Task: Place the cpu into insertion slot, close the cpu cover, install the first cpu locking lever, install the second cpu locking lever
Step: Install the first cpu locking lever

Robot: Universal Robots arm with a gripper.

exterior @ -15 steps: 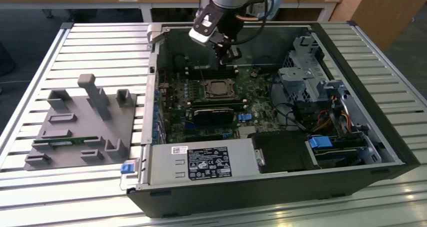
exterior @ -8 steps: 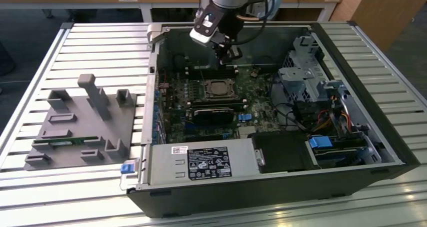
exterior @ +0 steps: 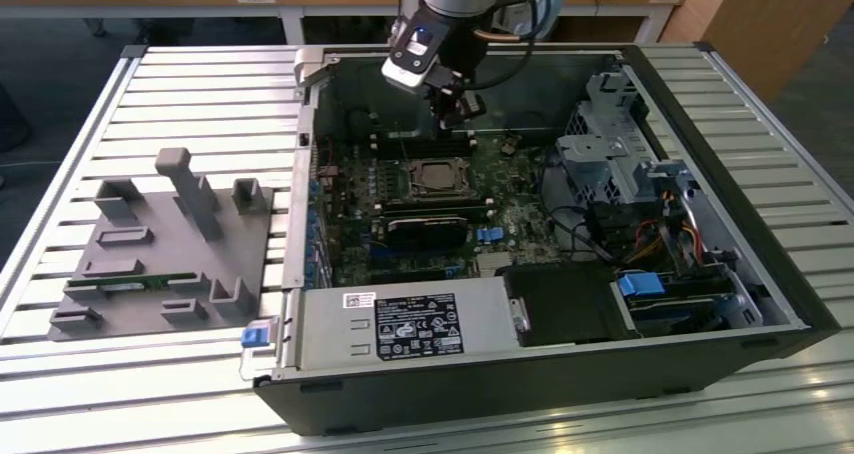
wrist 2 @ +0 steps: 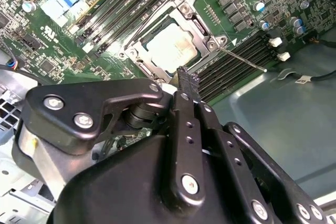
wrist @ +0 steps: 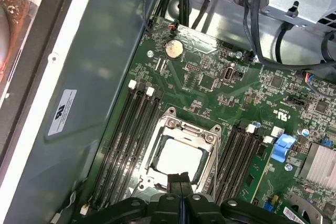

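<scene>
The cpu (wrist: 179, 156) lies flat in the insertion slot (exterior: 434, 179) on the green board, its silver top showing in both wrist views (wrist 2: 171, 45). The cpu cover (wrist: 209, 139), a silver frame, lies down around the chip. A thin metal locking lever (wrist 2: 244, 59) sticks out from one socket corner over the memory slots. My gripper (exterior: 459, 122) hangs above the board just behind the socket in the exterior view. Its black fingers (wrist: 175, 180) are pressed together and hold nothing. In the second wrist view my gripper (wrist 2: 186, 76) sits just above the socket's edge.
The open case wall (exterior: 320, 104) stands close to the socket. Memory slots (wrist: 126, 140) flank it, and a black block (exterior: 427, 229) sits in front. A drive cage (exterior: 614, 154) with cables is at the exterior view's right. A grey fixture (exterior: 160, 244) rests on the slatted table.
</scene>
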